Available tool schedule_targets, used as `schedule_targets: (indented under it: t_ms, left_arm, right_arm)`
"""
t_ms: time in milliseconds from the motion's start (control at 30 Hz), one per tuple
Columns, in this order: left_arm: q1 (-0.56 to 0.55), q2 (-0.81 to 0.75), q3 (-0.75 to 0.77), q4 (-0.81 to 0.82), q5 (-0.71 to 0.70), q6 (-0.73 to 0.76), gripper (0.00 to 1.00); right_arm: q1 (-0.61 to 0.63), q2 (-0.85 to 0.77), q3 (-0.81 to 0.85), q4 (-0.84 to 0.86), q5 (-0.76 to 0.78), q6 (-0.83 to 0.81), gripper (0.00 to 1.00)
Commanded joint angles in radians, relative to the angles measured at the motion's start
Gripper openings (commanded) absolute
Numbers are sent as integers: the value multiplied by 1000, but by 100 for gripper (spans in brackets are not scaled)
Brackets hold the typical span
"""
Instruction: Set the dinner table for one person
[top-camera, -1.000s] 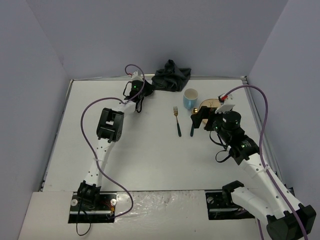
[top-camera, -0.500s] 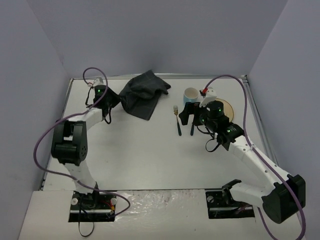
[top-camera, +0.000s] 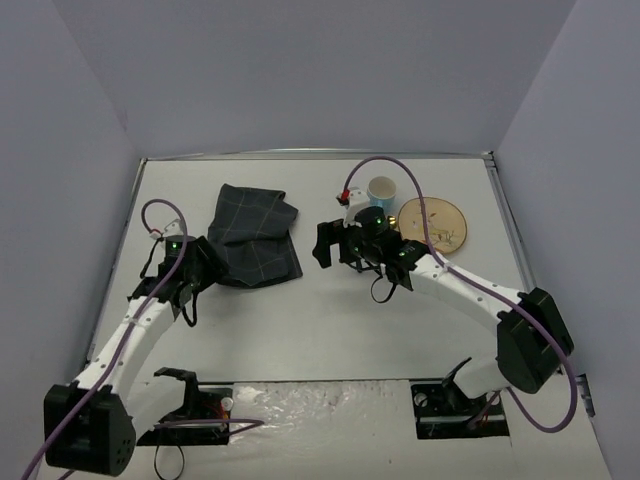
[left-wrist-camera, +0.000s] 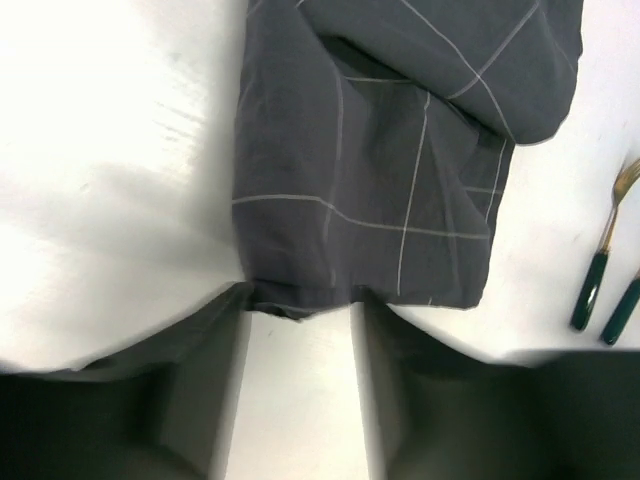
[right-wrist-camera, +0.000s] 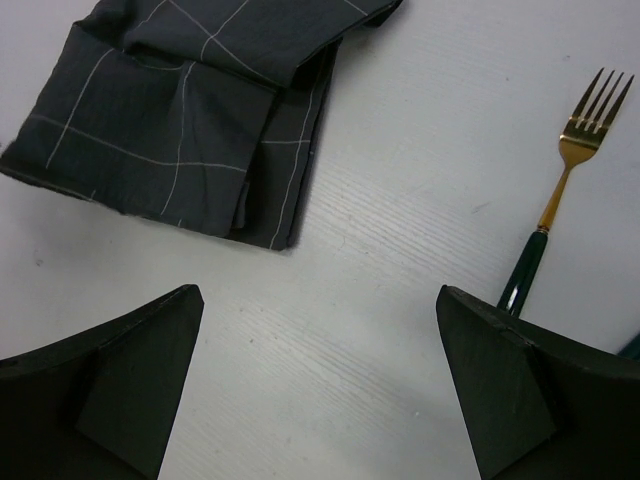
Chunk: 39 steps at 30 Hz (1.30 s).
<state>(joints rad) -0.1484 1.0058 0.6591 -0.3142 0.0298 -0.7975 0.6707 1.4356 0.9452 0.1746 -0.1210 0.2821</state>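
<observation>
Counter (top-camera: 330, 330) lies under everything. L gripper (left-wrist-camera: 300, 300) apart at cloth (left-wrist-camera: 380, 180) hem; R gripper (right-wrist-camera: 318, 295) wide apart betw. cloth & fork (right-wrist-camera: 565, 190). Risk: hem snags on L gripper at pullback, rumpling cloth.

On the counter (top-camera: 330, 330), the cloth (top-camera: 255, 240) lies left of centre. The fork (right-wrist-camera: 523, 270) lies to its right, with a second utensil (left-wrist-camera: 621, 312) just beside it. Farther back stands the cup (top-camera: 381, 188), and the plate (top-camera: 440, 222) is just right of it.
</observation>
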Motion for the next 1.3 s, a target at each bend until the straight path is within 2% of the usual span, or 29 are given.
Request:
schedule_targets:
  t_ms: [0, 167, 300, 400, 700, 1033, 1267]
  left_arm:
    - [-4, -125, 31, -105, -37, 79, 70]
    - [-88, 1, 149, -7, -6, 158, 73]
    - [-249, 232, 319, -30, -96, 233, 73]
    - [-310, 426, 470, -62, -155, 249, 73]
    - [-385, 894, 899, -164, -318, 387, 67]
    - [-449, 1179, 1234, -290, -533, 550, 63]
    - [-458, 1241, 1293, -311, -600, 579, 55]
  right_arm:
    - [9, 30, 58, 91, -3, 31, 100]
    - [7, -5, 37, 75, 80, 54, 100]
    - [-2, -60, 10, 45, 141, 65, 100]
    - [-19, -126, -34, 16, 194, 90, 100]
    - [-130, -292, -164, -6, 163, 129, 100]
    - [-161, -328, -190, -16, 143, 123, 100]
    - [-168, -321, -194, -15, 133, 120, 100]
